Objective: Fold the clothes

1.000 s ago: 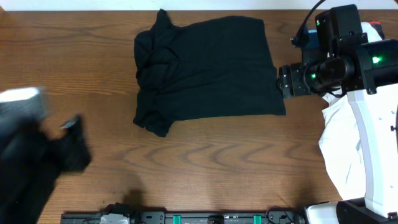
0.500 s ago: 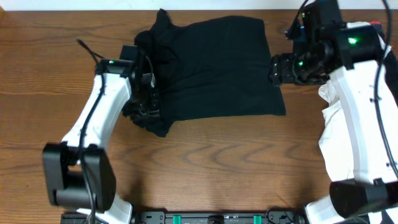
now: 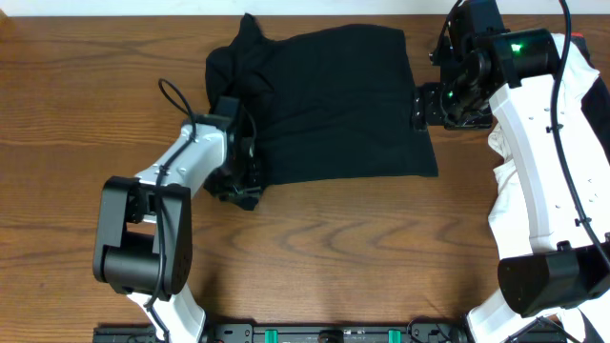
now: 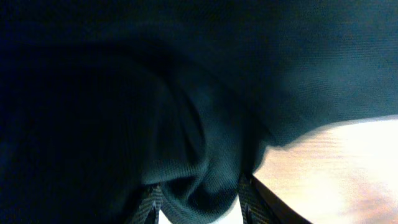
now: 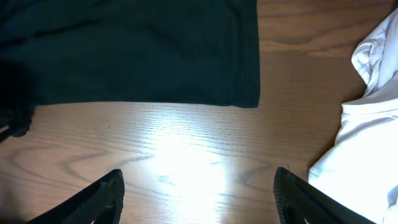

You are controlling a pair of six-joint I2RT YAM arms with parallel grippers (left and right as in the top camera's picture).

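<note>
The black T-shirt (image 3: 334, 105) lies partly folded at the back middle of the table, with bunched folds on its left side. My left gripper (image 3: 240, 186) is at the shirt's lower left corner. In the left wrist view the black fabric (image 4: 186, 81) fills the frame, and a fold of it is between the left gripper's part-open fingers (image 4: 199, 199). My right gripper (image 3: 419, 107) is at the shirt's right edge. In the right wrist view the right gripper's fingers (image 5: 199, 199) are wide open over bare wood, just short of the shirt's hem (image 5: 137, 50).
A white garment (image 3: 524, 219) lies crumpled at the right edge of the table under the right arm, and it also shows in the right wrist view (image 5: 367, 143). The table (image 3: 334, 257) is brown wood, bare in front of the shirt.
My left arm has swung in from the far left to the shirt's lower left corner. My right gripper has moved slightly left and back to the shirt's right edge.
</note>
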